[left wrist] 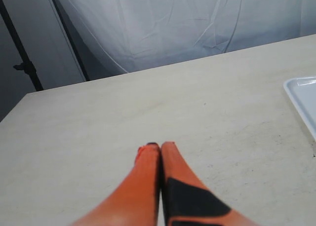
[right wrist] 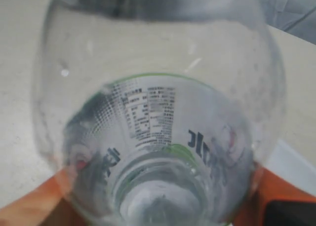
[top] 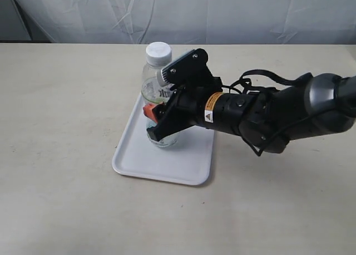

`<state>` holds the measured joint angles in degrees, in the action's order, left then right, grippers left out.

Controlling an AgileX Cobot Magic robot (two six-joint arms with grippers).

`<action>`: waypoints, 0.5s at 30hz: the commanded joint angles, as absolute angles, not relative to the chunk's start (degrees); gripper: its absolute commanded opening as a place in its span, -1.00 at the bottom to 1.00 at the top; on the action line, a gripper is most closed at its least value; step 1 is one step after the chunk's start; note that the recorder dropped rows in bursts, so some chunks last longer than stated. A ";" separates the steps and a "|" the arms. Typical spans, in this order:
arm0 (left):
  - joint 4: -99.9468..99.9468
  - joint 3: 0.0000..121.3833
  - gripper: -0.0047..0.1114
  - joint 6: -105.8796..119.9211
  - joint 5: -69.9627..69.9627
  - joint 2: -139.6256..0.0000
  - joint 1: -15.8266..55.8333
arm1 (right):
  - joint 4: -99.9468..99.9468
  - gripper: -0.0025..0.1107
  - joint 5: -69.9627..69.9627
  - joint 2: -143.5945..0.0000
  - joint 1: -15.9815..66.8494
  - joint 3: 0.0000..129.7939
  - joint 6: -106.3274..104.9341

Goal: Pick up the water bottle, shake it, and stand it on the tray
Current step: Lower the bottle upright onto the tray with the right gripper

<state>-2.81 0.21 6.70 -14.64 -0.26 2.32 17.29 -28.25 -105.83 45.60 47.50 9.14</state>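
The water bottle (top: 151,87), clear with a white cap and a lime label, stands upright over the white tray (top: 167,166), its base at the tray's surface. My right gripper (top: 154,121) is shut on its lower body, reaching in from the right. In the right wrist view the water bottle (right wrist: 158,112) fills the frame, with the orange fingers (right wrist: 34,206) pressed on either side of it. My left gripper (left wrist: 160,147) is shut on nothing and hangs over bare table, with a corner of the tray (left wrist: 303,95) off to one side. The exterior view does not show the left arm.
A beige table (top: 61,127) carries the tray near its middle. A white curtain (top: 222,13) hangs behind the far edge. The black right arm (top: 278,116) stretches across the table's right half.
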 commanded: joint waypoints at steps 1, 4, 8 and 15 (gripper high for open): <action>-2.67 0.00 -0.91 6.52 -14.06 0.00 2.34 | 16.26 -0.97 -31.73 -107.40 44.70 47.83 8.12; -2.67 0.00 -0.91 6.52 -14.06 0.00 2.34 | 15.92 -0.97 -31.52 -107.63 44.70 47.83 8.12; -2.67 0.00 -0.91 6.52 -14.06 0.00 2.34 | 16.25 -0.87 -29.04 -107.63 44.70 47.83 9.13; -2.67 0.00 -0.91 6.52 -14.06 0.00 2.34 | 16.39 0.74 -27.09 -107.63 44.70 47.83 11.84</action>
